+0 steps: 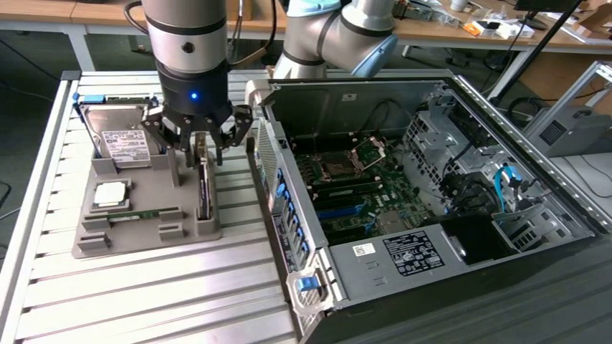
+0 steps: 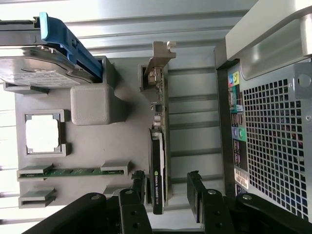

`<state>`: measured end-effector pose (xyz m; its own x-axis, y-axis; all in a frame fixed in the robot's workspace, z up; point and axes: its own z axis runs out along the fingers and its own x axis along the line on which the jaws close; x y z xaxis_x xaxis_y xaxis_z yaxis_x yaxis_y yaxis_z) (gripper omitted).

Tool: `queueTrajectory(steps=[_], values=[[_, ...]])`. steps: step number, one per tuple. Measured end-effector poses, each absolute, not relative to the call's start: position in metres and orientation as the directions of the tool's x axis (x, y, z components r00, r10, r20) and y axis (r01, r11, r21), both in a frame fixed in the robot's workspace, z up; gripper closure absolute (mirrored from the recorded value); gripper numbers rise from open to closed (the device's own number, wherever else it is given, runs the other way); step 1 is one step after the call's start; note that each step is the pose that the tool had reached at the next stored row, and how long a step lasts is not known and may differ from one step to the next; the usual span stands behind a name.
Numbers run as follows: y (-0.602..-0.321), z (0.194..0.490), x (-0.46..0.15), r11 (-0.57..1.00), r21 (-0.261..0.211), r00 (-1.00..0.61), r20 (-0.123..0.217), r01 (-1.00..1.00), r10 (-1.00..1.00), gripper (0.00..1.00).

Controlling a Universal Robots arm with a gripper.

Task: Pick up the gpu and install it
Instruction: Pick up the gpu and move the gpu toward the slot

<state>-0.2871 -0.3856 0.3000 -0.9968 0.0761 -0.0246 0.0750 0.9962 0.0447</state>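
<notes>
The gpu (image 1: pixel 203 183) stands on edge in a slot of the grey holder tray (image 1: pixel 143 236), a green card with a black cooler (image 2: pixel 157 165) and a silver end bracket (image 2: pixel 159 61). My gripper (image 1: pixel 199 140) hangs directly above it, open. In the wrist view the two black fingers (image 2: pixel 194 189) straddle the card's cooler end, and my gripper (image 2: pixel 166 187) has gaps on both sides of the card. Nothing is held. The open computer case (image 1: pixel 535 179) lies to the exterior view's right, with its motherboard (image 1: pixel 349 190) exposed.
The tray also holds a silver hard drive (image 1: pixel 120 140) with a blue clip, a processor chip (image 1: pixel 110 192) and a narrow green memory stick (image 1: pixel 134 213). The case's rear panel (image 2: pixel 273 141) is close beside the gpu. Ribbed aluminium tabletop (image 1: pixel 143 301) extends in front.
</notes>
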Motion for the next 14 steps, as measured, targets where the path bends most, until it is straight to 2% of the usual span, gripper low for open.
queueTrajectory(steps=[14], values=[[-0.3856, 0.2952, -0.2879, 0.996, 0.045, -0.997, -0.025, 0.075, 0.076, 0.52]])
